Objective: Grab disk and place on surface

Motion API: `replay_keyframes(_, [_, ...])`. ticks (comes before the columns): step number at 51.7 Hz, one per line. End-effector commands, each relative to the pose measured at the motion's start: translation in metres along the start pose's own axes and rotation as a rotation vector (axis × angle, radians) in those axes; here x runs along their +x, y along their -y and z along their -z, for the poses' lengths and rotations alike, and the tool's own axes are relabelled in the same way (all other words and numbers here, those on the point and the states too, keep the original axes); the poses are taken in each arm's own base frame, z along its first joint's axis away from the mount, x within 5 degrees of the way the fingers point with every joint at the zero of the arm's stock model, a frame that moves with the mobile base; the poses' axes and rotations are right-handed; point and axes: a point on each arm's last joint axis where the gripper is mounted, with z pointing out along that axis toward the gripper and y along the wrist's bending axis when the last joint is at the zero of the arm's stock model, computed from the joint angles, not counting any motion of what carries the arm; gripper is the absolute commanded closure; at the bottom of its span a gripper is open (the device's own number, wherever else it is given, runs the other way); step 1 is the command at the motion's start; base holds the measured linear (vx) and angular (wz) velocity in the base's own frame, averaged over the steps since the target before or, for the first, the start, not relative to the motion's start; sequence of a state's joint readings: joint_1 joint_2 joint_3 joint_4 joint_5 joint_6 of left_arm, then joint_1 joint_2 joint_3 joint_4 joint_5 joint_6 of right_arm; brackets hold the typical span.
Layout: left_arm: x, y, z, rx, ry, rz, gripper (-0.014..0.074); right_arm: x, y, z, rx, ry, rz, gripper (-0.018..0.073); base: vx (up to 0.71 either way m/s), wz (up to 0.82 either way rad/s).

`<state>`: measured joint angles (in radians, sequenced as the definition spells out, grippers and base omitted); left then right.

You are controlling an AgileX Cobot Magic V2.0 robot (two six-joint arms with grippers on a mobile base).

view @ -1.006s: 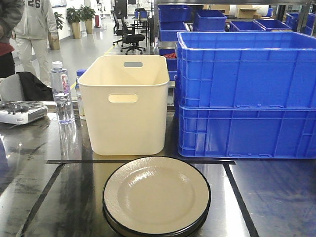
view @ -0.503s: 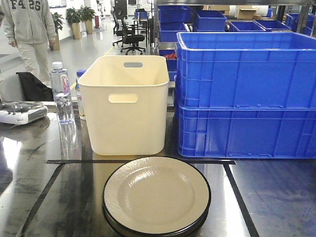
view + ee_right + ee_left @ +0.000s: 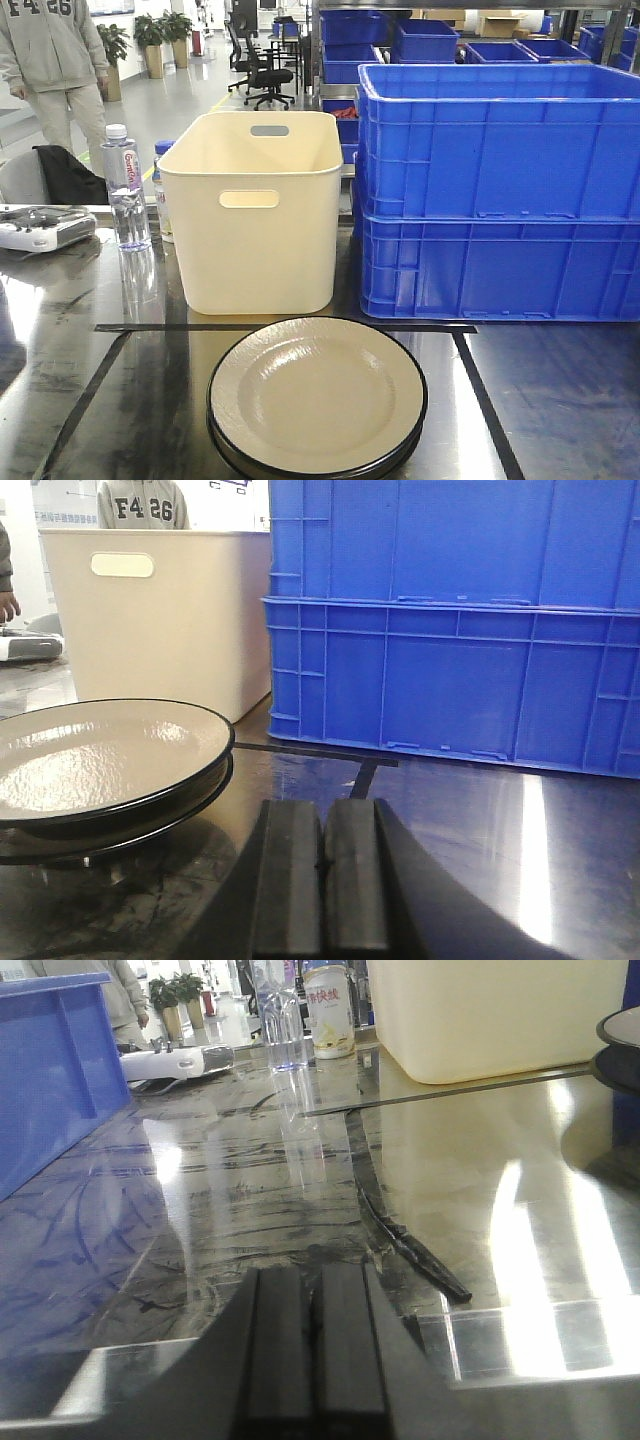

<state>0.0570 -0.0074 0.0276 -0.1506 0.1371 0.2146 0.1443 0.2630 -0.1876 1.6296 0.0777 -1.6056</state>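
Observation:
The disk (image 3: 317,395) is a cream plate with a black rim, lying on top of a second plate inside a taped square on the surface (image 3: 560,400). In the right wrist view the disk (image 3: 100,755) sits to the left of my right gripper (image 3: 325,810), which is shut, empty and low over the surface (image 3: 480,820). My left gripper (image 3: 315,1278) is also shut and empty above the glossy surface (image 3: 250,1190). The disk's edge (image 3: 620,1030) shows far to its right. Neither gripper appears in the front view.
A cream bin (image 3: 255,210) stands behind the plates, with stacked blue crates (image 3: 500,190) to its right. A water bottle (image 3: 125,190) and a white device (image 3: 40,228) are at the back left. A loose strip of black tape (image 3: 415,1255) lies ahead of the left gripper.
A person in the background has shifted at the top left. The plates, bins and both grippers have not moved.

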Motion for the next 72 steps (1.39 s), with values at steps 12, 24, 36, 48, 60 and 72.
replay_keyframes(12, [-0.003,-0.001,0.001,-0.008,0.081,0.005,0.0598,-0.010,-0.001,-0.001,-0.006,0.022,0.002,0.0568,0.00,0.00])
replay_keyframes(24, [-0.003,-0.001,0.001,-0.008,0.081,0.005,0.0598,-0.010,-0.001,-0.001,-0.006,0.022,0.002,0.0568,0.00,0.00])
replay_keyframes(36, [-0.003,-0.001,0.001,-0.008,0.081,0.005,0.0598,-0.009,-0.001,-0.001,-0.006,0.015,-0.021,0.0568,0.00,0.00])
replay_keyframes(48, [-0.003,-0.001,0.001,-0.008,0.081,0.005,0.0598,-0.004,0.002,-0.001,0.020,-0.050,-0.039,0.0568,0.00,0.00])
replay_keyframes(60, [-0.003,-0.001,0.001,-0.008,0.081,0.005,0.0598,0.000,0.007,-0.001,0.079,-0.084,-0.062,0.0568,0.00,0.00])
replay_keyframes(72, [-0.003,-0.001,0.001,-0.008,0.081,0.005,0.0598,0.021,0.009,0.005,0.106,-0.075,-0.021,0.0568,0.00,0.00])
